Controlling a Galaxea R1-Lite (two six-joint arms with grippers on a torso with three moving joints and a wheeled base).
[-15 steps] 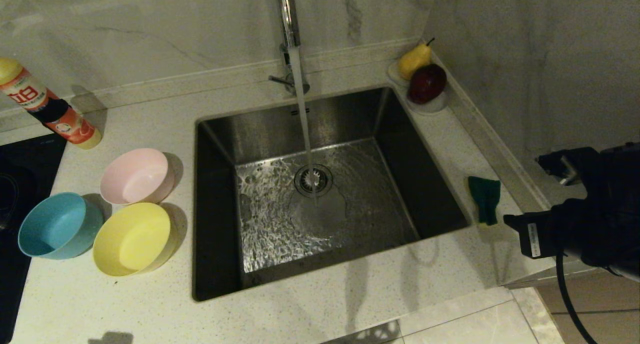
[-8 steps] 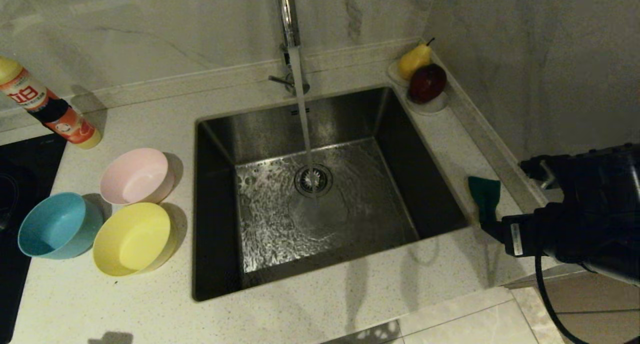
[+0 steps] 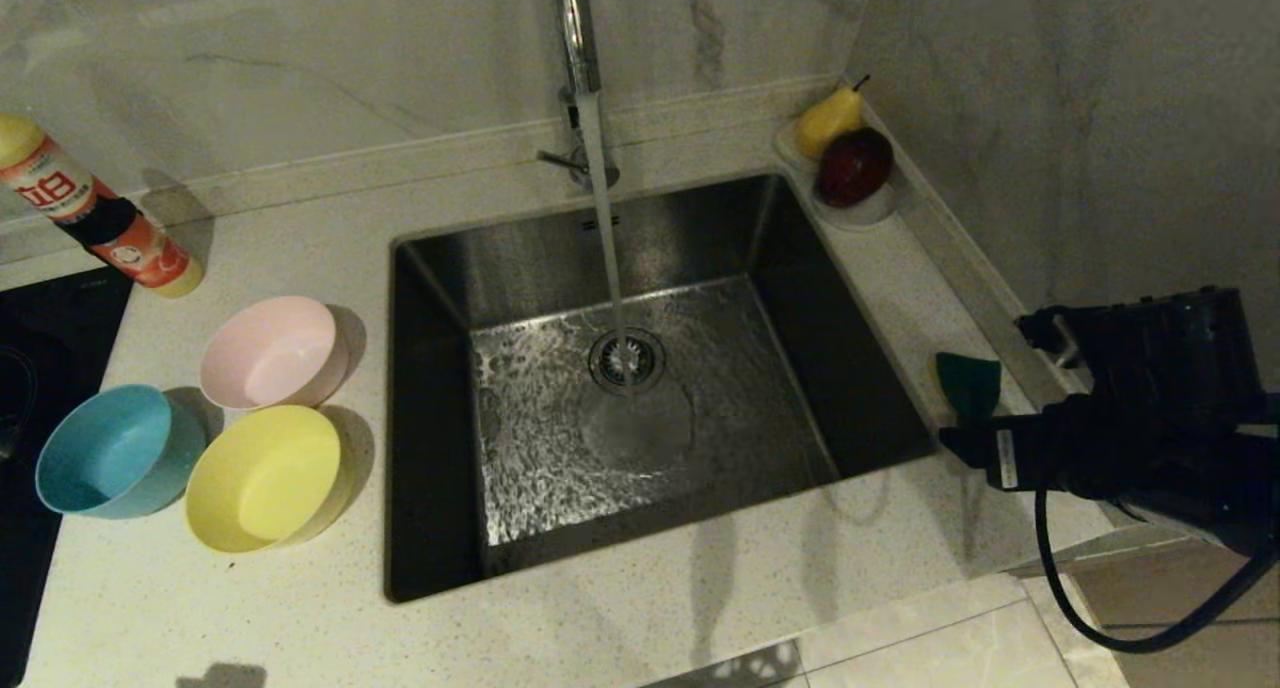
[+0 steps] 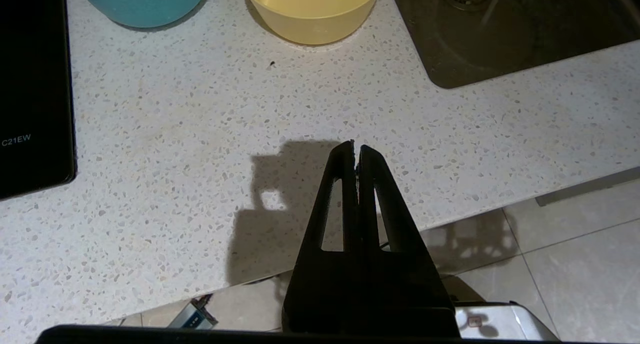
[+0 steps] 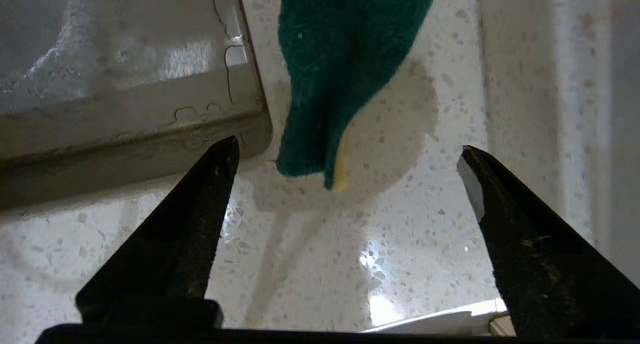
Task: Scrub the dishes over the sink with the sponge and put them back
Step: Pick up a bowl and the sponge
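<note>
Right gripper [image 5: 347,156] has spread its jaws wide and slid in toward the sponge [image 3: 968,385], which lies green face up on the counter just right of the sink [image 3: 420,418] — looks like the grab comes next, though it's dim there. Left gripper [image 4: 356,149] sits clenched, parked off the sink's front left corner. Bowls untouched left of the sink — tap running.

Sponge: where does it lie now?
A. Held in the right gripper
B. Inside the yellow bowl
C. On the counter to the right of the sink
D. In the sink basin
C: the sponge rests green face up on the counter beside the sink, just ahead of the open right gripper.
</note>
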